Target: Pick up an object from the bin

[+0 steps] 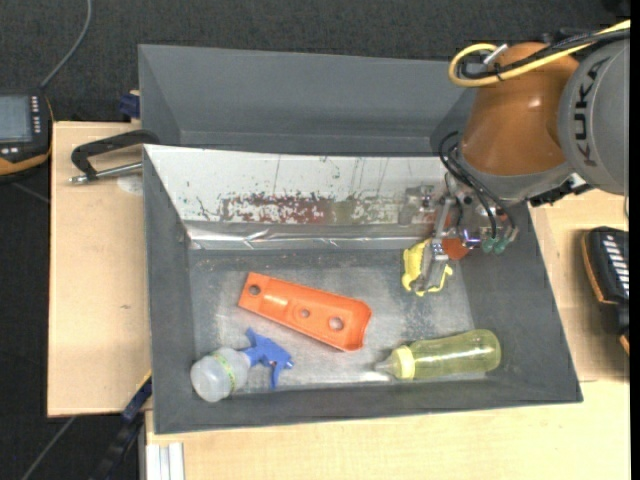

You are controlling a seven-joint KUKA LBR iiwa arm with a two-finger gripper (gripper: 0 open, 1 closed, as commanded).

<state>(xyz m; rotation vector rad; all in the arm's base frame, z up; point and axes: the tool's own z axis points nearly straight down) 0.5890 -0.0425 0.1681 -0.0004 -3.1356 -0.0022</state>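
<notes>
Touching, seemingly, small yellow object (413, 268)

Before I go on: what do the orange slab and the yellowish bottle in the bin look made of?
The orange slab looks like hard moulded plastic: matte, even colour, round holes in its face. The yellowish bottle is probably thin clear plastic: glossy and see-through along its length. Both are guesses from looks.

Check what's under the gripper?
A small yellow thing lies on the bin floor under the gripper. The gripper covers its right side, so its full shape is hidden.
</notes>
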